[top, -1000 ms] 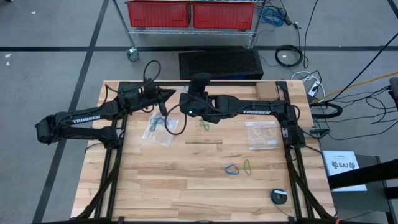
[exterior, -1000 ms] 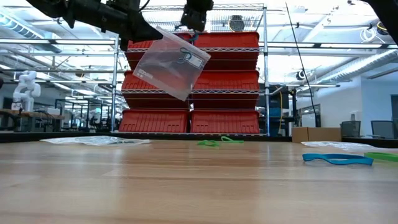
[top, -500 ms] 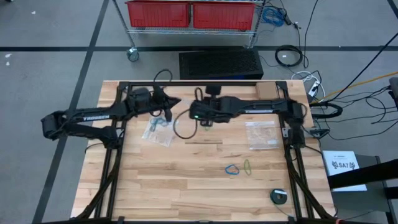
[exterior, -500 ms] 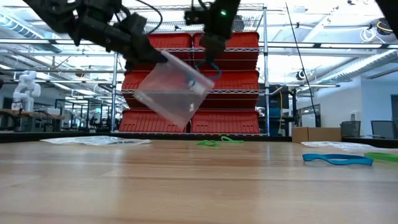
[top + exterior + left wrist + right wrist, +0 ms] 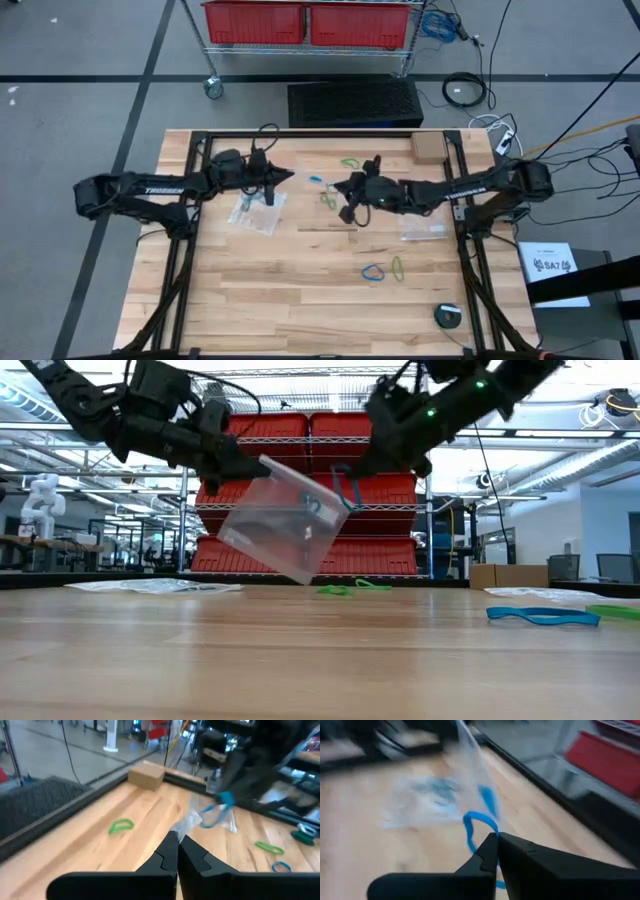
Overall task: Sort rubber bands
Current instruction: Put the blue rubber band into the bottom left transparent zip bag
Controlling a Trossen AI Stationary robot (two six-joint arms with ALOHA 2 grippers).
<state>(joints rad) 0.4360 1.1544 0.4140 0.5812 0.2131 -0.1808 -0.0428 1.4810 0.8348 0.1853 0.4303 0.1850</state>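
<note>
The left pincer (image 5: pixel 243 463) is clamped on a clear bag (image 5: pixel 280 520) held above the worktop (image 5: pixel 300 290). The right pincer (image 5: pixel 492 845), just beside it, pinches a blue rubber band (image 5: pixel 479 822). More rubber bands (image 5: pixel 385 270) lie loose on the wood, near a cardboard box (image 5: pixel 428 147) and a second bag (image 5: pixel 422 215). Both arms read "TROSSEN".

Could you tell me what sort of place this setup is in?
Probably a robotics lab or workshop: wire shelving stacked with red bins, loose cables on the floor, and a wooden workbench.
</note>
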